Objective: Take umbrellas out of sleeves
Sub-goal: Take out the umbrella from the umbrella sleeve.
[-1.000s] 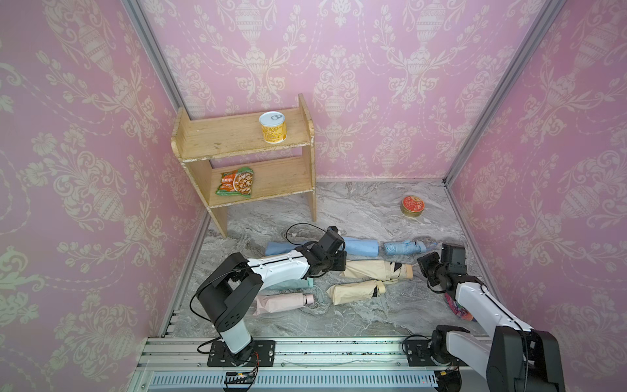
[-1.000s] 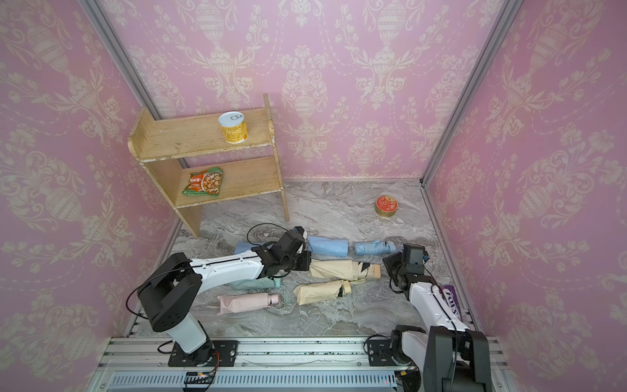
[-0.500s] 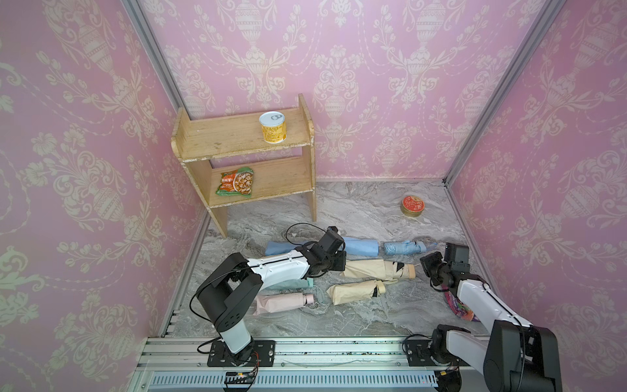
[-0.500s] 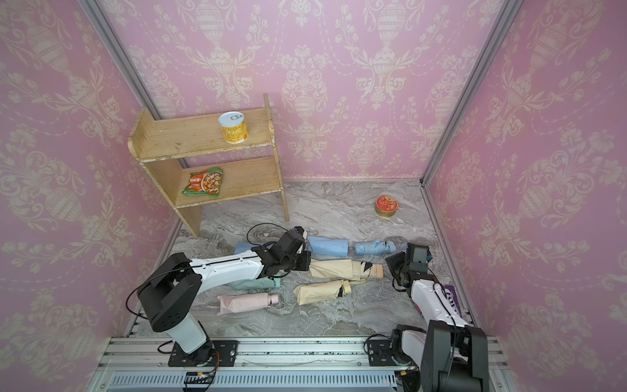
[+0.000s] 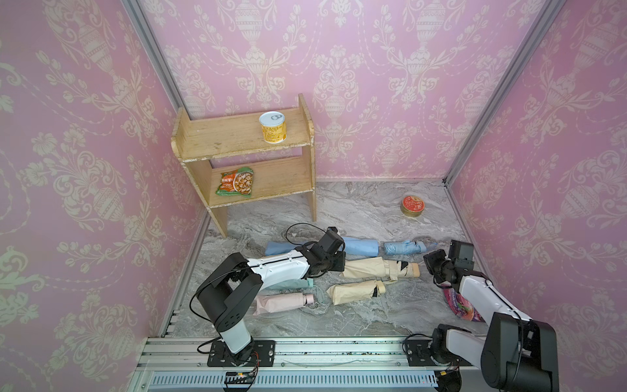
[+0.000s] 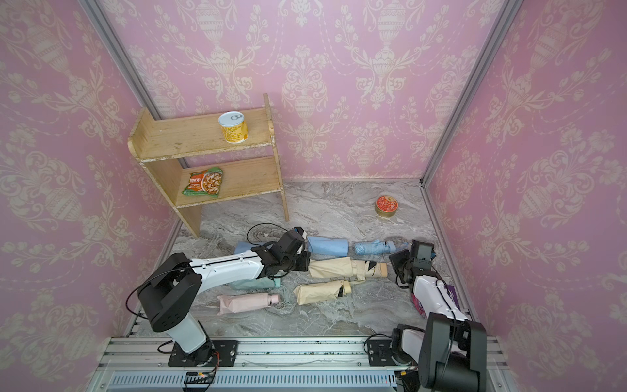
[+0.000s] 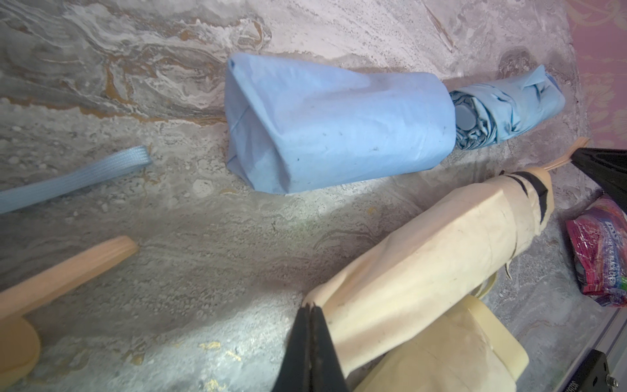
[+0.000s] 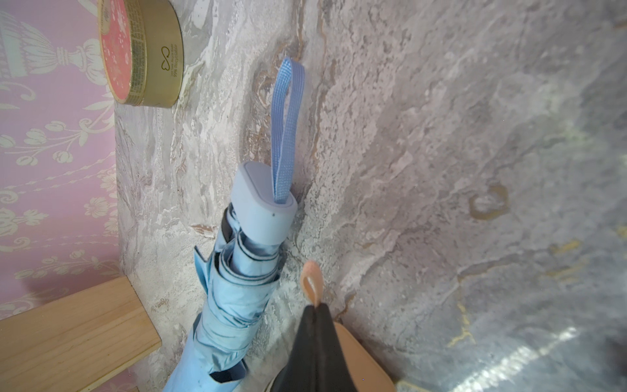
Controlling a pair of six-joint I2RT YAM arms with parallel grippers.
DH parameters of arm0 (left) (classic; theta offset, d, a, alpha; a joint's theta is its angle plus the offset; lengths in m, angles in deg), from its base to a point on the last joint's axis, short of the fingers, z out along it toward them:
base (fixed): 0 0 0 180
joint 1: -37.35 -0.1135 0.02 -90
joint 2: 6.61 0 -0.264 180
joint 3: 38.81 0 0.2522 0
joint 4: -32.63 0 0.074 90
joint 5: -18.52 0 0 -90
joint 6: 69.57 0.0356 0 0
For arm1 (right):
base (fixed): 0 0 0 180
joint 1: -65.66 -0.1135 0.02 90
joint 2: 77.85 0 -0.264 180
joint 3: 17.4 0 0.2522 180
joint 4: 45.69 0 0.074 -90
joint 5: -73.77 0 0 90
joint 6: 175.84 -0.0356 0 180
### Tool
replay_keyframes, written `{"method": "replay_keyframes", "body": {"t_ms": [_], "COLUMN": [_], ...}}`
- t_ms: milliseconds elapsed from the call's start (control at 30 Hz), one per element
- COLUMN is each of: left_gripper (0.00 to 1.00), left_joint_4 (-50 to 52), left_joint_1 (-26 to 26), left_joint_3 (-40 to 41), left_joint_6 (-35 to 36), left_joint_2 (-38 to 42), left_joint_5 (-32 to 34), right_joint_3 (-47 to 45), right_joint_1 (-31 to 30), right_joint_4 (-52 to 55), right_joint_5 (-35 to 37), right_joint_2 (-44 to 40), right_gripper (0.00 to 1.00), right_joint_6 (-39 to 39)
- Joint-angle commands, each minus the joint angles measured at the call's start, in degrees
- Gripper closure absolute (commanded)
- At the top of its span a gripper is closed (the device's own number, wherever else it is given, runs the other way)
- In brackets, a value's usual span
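A beige sleeve (image 5: pixel 363 268) (image 6: pixel 330 268) lies mid-floor with a beige umbrella partly out of it, handle (image 5: pixel 412 268) towards the right. My left gripper (image 5: pixel 341 264) (image 7: pixel 310 305) is shut on the sleeve's closed end (image 7: pixel 424 264). My right gripper (image 5: pixel 428 263) (image 8: pixel 314 305) is shut on that umbrella's peach wrist strap (image 8: pixel 312 281). Behind them, a light blue umbrella (image 5: pixel 403 246) (image 8: pixel 237 288) lies bare beside an empty light blue sleeve (image 5: pixel 359 246) (image 7: pixel 339 125). Nearer the front lie a second beige umbrella in its sleeve (image 5: pixel 353 292) and a pink one (image 5: pixel 281 303).
A wooden shelf (image 5: pixel 244 163) at the back left holds a yellow can (image 5: pixel 272 127) and a snack pack (image 5: pixel 235 181). A red tin (image 5: pixel 412 206) sits at the back right. A purple snack bag (image 5: pixel 461 303) lies under my right arm. A mint sleeve (image 5: pixel 291 283) shows under my left arm.
My right gripper has moved a little to the right with the strap, and the beige umbrella's handle has slid further out of the sleeve. The left arm has stayed put.
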Motion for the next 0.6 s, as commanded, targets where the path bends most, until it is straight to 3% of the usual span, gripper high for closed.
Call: {"method": "replay_keyframes", "body": {"t_ms": [0,567], "left_gripper": [1.00,1.00], "left_joint_4": [1.89,2.78], "left_joint_1": [0.39,0.31], "left_joint_3": [-1.77,-2.58], "left_joint_6": [1.85,2.60], "left_joint_2": [1.63,1.54], "left_joint_5": [1.64,2.12], "right_joint_3": [1.99,4.20], "right_joint_1": [0.91,4.99], "right_joint_4": [0.08,0.28], "right_joint_5": [-0.60,-2.63], "right_joint_2": [0.71,3.22], "right_gripper": [1.00,1.00], "right_joint_6": [2.00,4.09]}}
